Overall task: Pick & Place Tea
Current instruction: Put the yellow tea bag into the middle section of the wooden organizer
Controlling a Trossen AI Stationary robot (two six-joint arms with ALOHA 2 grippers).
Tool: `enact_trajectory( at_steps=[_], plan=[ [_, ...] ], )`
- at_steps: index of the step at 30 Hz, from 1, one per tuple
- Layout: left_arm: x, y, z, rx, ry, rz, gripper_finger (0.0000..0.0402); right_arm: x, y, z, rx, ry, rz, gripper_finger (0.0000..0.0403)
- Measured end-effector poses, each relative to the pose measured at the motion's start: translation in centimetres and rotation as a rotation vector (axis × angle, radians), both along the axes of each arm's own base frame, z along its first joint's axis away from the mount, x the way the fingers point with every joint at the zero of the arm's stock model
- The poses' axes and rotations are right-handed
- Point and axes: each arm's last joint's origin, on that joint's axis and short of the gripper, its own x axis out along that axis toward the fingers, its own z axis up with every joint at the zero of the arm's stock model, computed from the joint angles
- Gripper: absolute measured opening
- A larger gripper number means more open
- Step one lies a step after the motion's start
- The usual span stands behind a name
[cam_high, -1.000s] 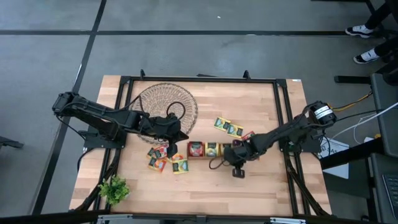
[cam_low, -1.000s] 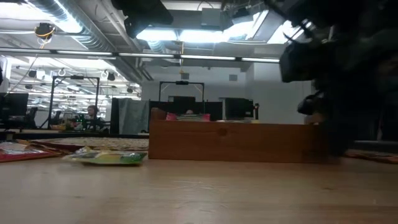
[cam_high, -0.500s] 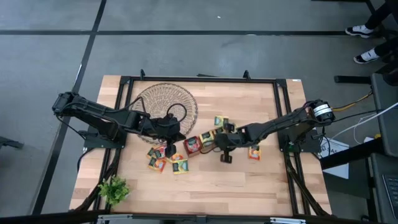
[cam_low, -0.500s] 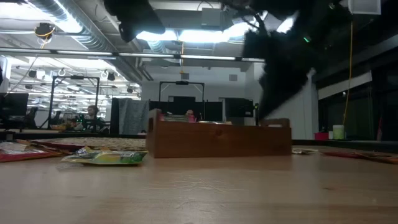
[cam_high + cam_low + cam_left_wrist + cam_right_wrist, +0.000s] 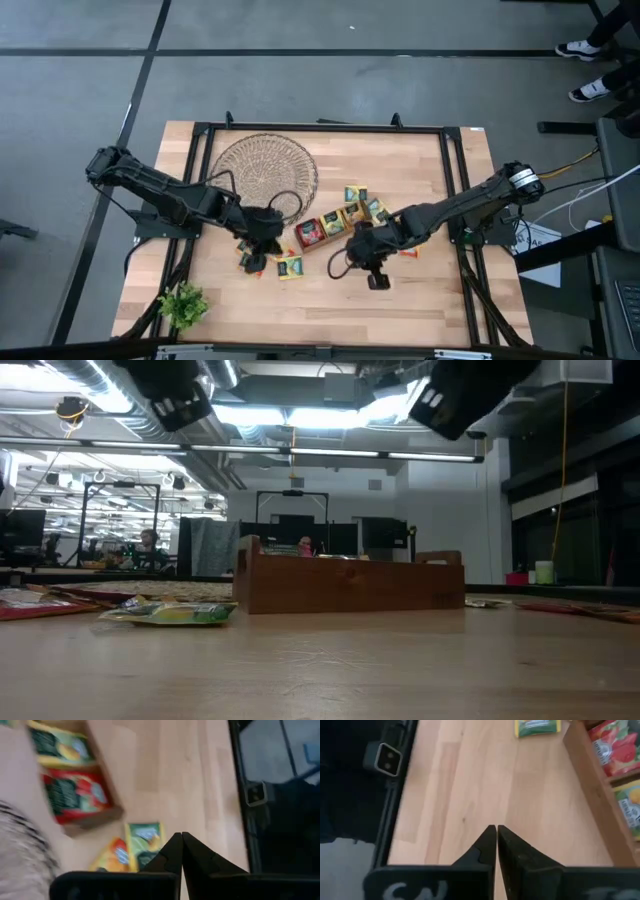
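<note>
The tea sachets lie loose on the wooden table. A green one (image 5: pixel 144 834) and an orange one (image 5: pixel 113 861) lie under my left gripper (image 5: pixel 181 840), which hovers shut and empty above them (image 5: pixel 266 246). More sachets (image 5: pixel 362 201) lie beyond the wooden tray (image 5: pixel 326 226), which rests askew at mid-table with a red sachet (image 5: pixel 615 745) and a yellow-green one (image 5: pixel 631 804) inside. My right gripper (image 5: pixel 496 833) hangs shut and empty above bare table, just on the near side of the tray (image 5: pixel 352 252).
The round wicker dish (image 5: pixel 268 170) rests at the far left. A small green plant (image 5: pixel 184 305) stands at the near left corner. A black frame (image 5: pixel 455 160) borders the table. Bare wood spreads along the near edge (image 5: pixel 400 310).
My right gripper has moved toward the table's left edge and risen well clear of the table. The tray has turned about, its right end swinging toward the far edge. My left gripper has moved toward the near edge and tipped further down, over the loose sachets.
</note>
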Motion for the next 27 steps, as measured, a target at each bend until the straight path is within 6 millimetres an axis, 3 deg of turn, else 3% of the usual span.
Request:
enact_trajectory(
  at_steps=[4,9,13,20,27],
  plan=[
    [0.4,-1.6,-1.3,-0.003,0.056,-0.038,0.0003,-0.6,0.2,0.4,0.009,-0.014,-0.041,0.0019],
    [1.7,-2.6,-4.3,0.038,0.168,-0.094,0.0002,-0.6,0.4,0.6,-0.076,-0.072,-0.149,0.0019],
    [2.6,-2.9,-6.5,0.118,0.221,-0.134,0.0005,-0.6,0.3,0.6,-0.112,-0.095,-0.271,0.0019],
    [3.3,-3.1,-9.3,0.166,0.311,-0.158,0.0004,-1.1,1.5,0.6,-0.143,-0.119,-0.290,0.0019],
    [3.7,-3.0,-10.6,0.196,0.355,-0.150,0.0037,-1.4,2.5,0.5,-0.186,-0.158,-0.315,0.0019]
  ],
)
